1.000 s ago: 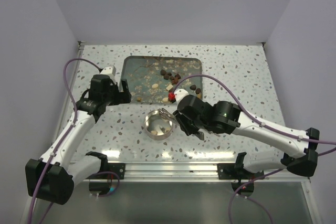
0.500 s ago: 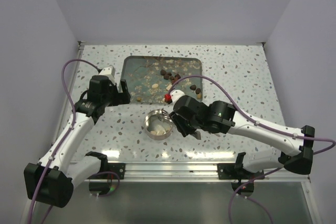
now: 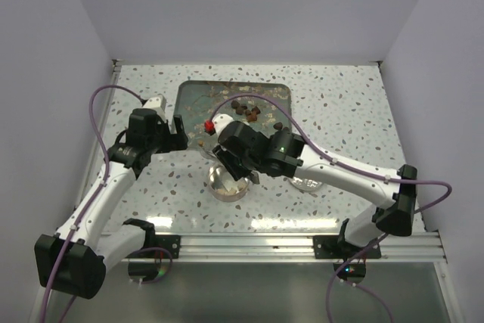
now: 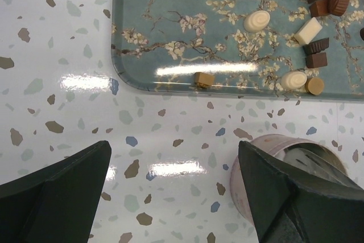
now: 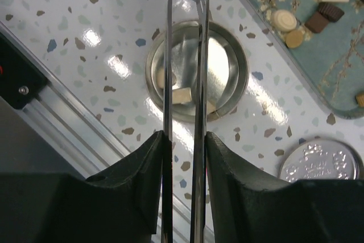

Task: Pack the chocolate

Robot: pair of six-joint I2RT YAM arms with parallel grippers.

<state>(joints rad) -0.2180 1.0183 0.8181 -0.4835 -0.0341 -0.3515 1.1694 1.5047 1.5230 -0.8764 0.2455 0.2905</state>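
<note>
Left wrist: cream oval chocolate (image 4: 257, 20) on tray (image 4: 170, 27), long axis diagonal, up-right

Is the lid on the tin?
No, the tin stands open with chocolate pieces inside; the lid lies flat beside it.

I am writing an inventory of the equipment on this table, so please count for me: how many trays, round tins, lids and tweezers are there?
Tray: 1
Round tin: 1
Lid: 1
Tweezers: 1
Total: 4
</note>
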